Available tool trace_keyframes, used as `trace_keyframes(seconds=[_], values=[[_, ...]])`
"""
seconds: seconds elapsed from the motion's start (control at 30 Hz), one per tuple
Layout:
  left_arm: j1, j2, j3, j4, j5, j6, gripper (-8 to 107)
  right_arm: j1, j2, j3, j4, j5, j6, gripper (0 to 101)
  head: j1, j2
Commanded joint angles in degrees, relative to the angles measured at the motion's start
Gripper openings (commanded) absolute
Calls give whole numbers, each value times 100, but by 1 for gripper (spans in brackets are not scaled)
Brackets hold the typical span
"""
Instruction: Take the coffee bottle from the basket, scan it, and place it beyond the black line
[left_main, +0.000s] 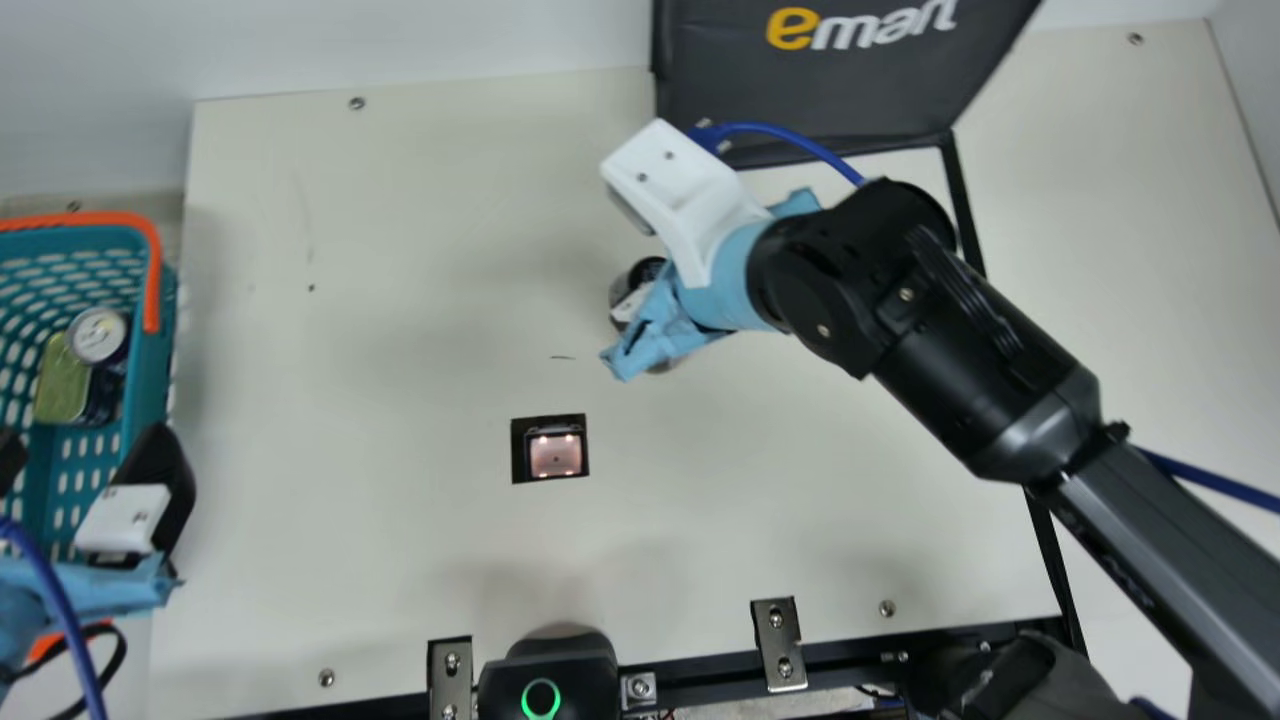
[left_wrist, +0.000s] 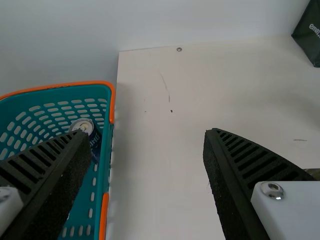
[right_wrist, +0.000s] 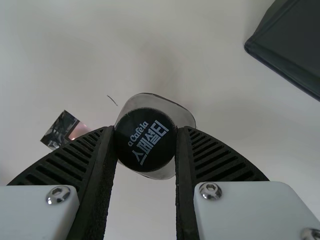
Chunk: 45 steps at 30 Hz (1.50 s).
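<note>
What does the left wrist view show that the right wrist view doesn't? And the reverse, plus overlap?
Left wrist, not right: teal basket with a can in it; open left gripper.
Right wrist, not left: coffee bottle, gripped at its black cap by the right gripper.
Both: table, short dark mark, part of the black panel.

From the neck I look steeply down on the table (left_main: 420, 230), my widest view. My left wrist camera looks at a slant across it to the wall (left_wrist: 65, 30), sharing the basket (left_main: 148, 375) at the main view's left edge. My right wrist camera faces nearly straight down, close above the coffee bottle's cap (right_wrist: 145, 140), and shares the scanner (left_main: 555, 455), just below the main frame's centre. All three catch the black panel (left_main: 820, 85), upper right of centre in the main view.
</note>
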Motion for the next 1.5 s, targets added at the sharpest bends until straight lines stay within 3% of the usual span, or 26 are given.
trace_keyframes(seconds=[0.0, 0.13, 0.83, 1.47], values=[[0, 0, 0, 0, 0, 0, 90, 6, -17, -23, -17, -9, 14, 0, -157, -529], [0, 0, 0, 0, 0, 0, 90, 8, -56, -69, -34, 15, 44, 0, -157, -1059], [0, 0, 0, 0, 0, 0, 90, -58, -255, -105, -137, 57, 267, 0, -157, -1059], [0, 0, 0, 0, 0, 0, 90, -1225, -605, 73, -7, 115, 136, 0, -157, -1059]])
